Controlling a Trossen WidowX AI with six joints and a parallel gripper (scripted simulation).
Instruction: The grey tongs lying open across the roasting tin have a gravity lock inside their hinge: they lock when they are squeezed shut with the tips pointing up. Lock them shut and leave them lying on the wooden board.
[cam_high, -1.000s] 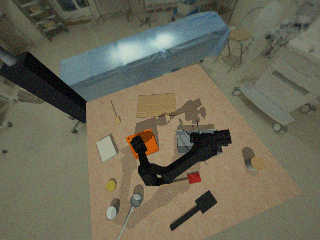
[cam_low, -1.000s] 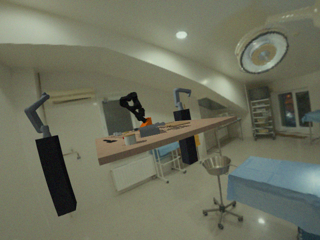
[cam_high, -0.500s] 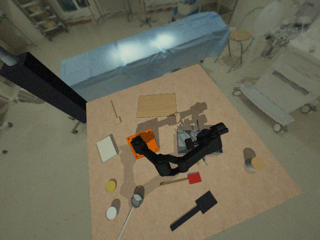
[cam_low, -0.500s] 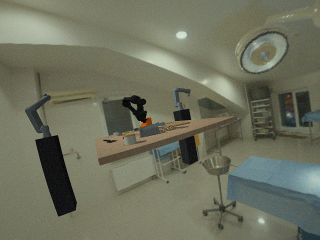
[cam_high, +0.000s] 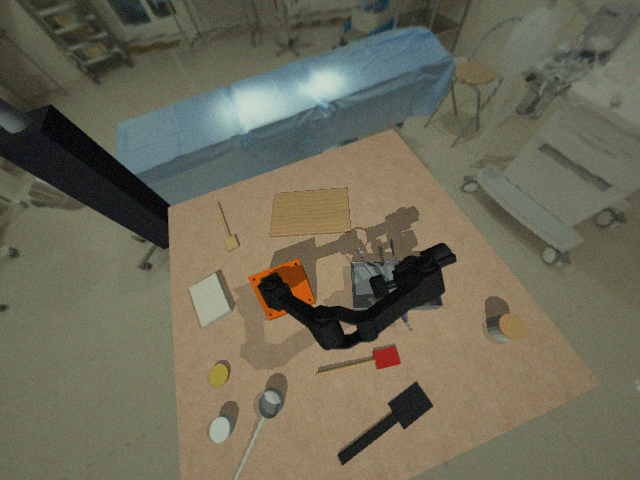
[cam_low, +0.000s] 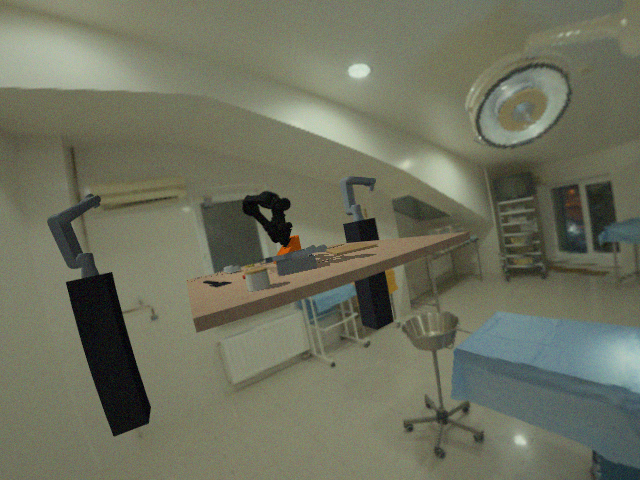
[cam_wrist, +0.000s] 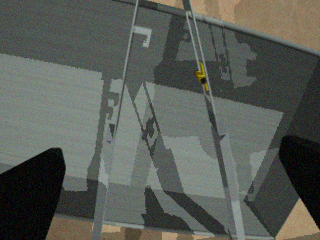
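The grey tongs (cam_high: 407, 322) (cam_low: 320, 248) (cam_wrist: 232, 200) lie open across the grey roasting tin (cam_high: 360, 302) (cam_low: 297, 266) (cam_wrist: 35, 110). Their two arms stand well apart in the wrist view, and a small yellow part sits on the right arm. Neither end of the tongs shows in the wrist view; my arm covers their middle in the top view. My gripper (cam_wrist: 175, 152) is open and empty above the tin, with one finger outside each arm of the tongs. The wooden board (cam_high: 310, 211) (cam_low: 354, 249) lies bare behind the tin.
My arm rises from an orange plate (cam_high: 305, 294) left of the tin. A red-headed tool (cam_high: 386, 356) and a black tool (cam_high: 410, 404) lie in front. A jar (cam_high: 511, 327) (cam_low: 257, 280) stands right. A white block (cam_high: 210, 300) and a ladle (cam_high: 270, 404) are left.
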